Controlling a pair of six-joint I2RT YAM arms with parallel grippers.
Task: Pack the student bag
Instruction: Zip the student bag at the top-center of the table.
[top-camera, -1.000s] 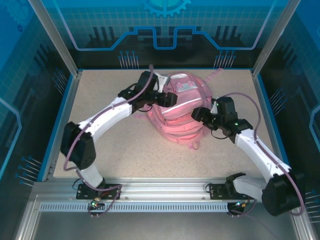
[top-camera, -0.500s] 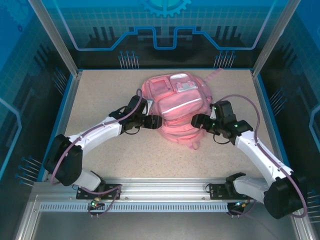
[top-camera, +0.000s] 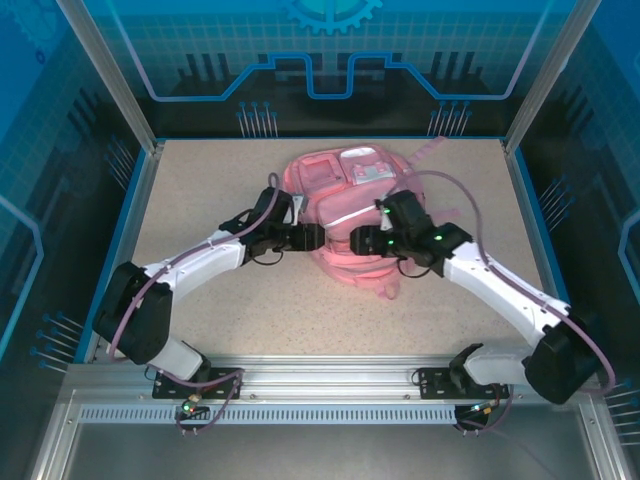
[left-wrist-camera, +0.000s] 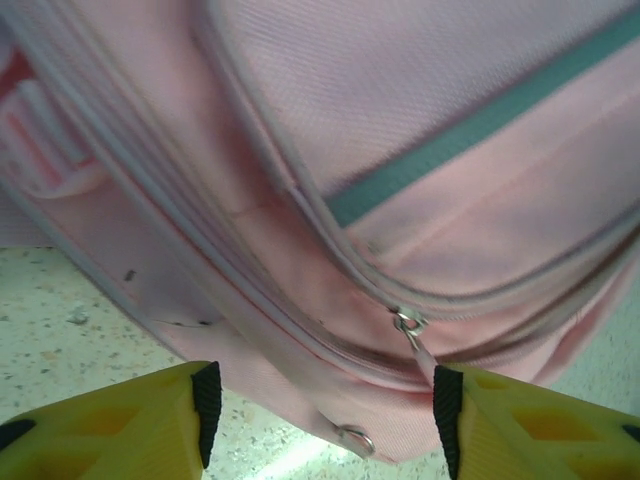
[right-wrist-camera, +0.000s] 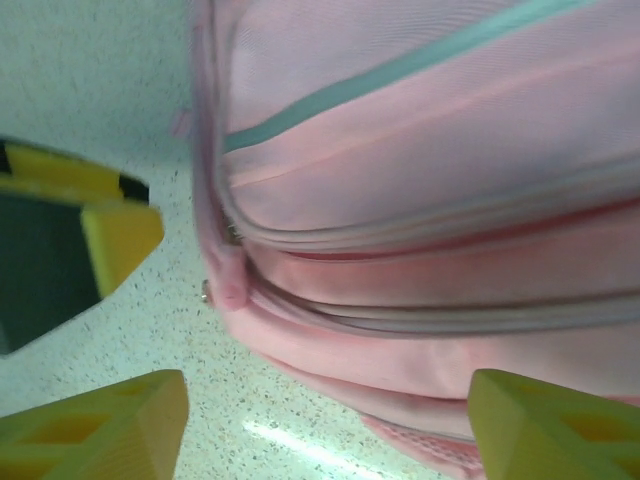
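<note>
Right jaws still over the student bag (top-camera: 325, 178)

We see a speckled beige table top (top-camera: 200, 290) with a blue rim along its left, right and far edges. On it lies a large soft pink fabric backpack (top-camera: 335, 180), flat (front pockets and pale strips up), nearer the far edge, about midway between left and right edges.
</note>
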